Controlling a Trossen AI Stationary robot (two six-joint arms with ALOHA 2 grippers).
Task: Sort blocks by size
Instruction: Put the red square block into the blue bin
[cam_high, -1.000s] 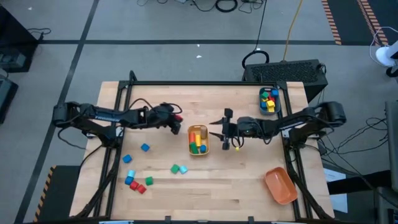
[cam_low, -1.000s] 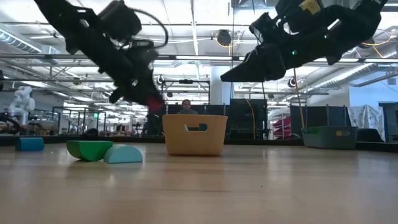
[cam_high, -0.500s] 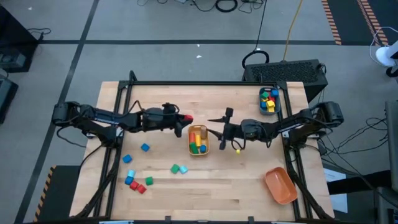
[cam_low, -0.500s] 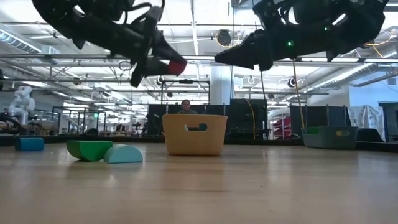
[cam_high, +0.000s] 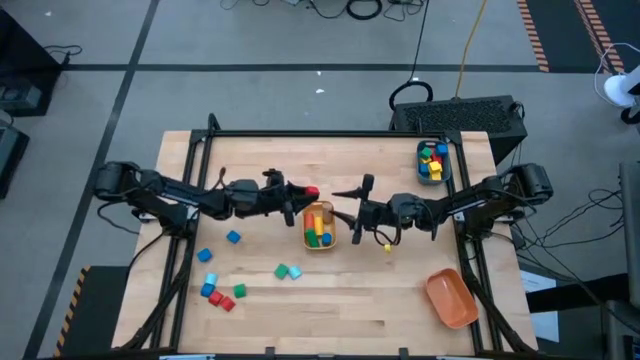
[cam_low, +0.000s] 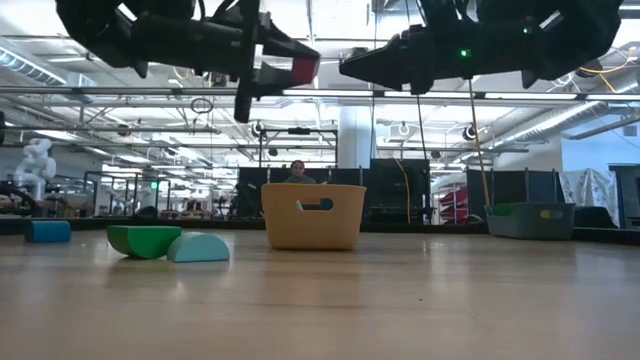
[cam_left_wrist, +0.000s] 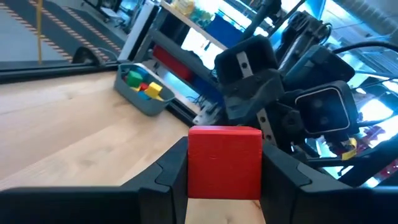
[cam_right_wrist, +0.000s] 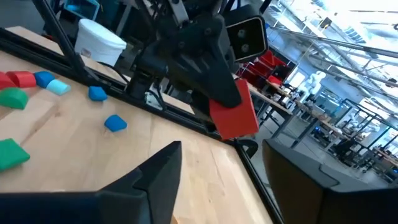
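My left gripper (cam_high: 306, 193) is shut on a red block (cam_high: 312, 192) high above the table, just left of the far end of the yellow bin (cam_high: 319, 238). The block also shows in the low view (cam_low: 303, 70) and the right wrist view (cam_right_wrist: 234, 111). The bin holds several blocks. My right gripper (cam_high: 341, 204) is open and empty, at the same height on the bin's right side, facing the left gripper. Loose blocks lie at the near left: blue (cam_high: 233, 237), green (cam_high: 282, 270), cyan (cam_high: 295, 272), red (cam_high: 213, 294). A yellow tag hangs on the right arm. My left gripper pinches the red block by two opposite side faces (cam_left_wrist: 194, 163) between its two fingers, at their free ends. The fingers lie about level and come from the table's left. The block is lifted clear, well above the bin's rim (cam_low: 313, 187).
A teal bin (cam_high: 432, 161) with blocks stands at the far right corner. An orange bin (cam_high: 451, 297) lies at the near right. The two grippers' tips are close together over the yellow bin. A person shows in the room behind the table (cam_low: 297, 172).
My left gripper has gone up and toward the table's right edge with the red block, tipping from pointing down to about level, and now reaches the yellow bin. My right gripper has levelled out and moved a little toward the bin.
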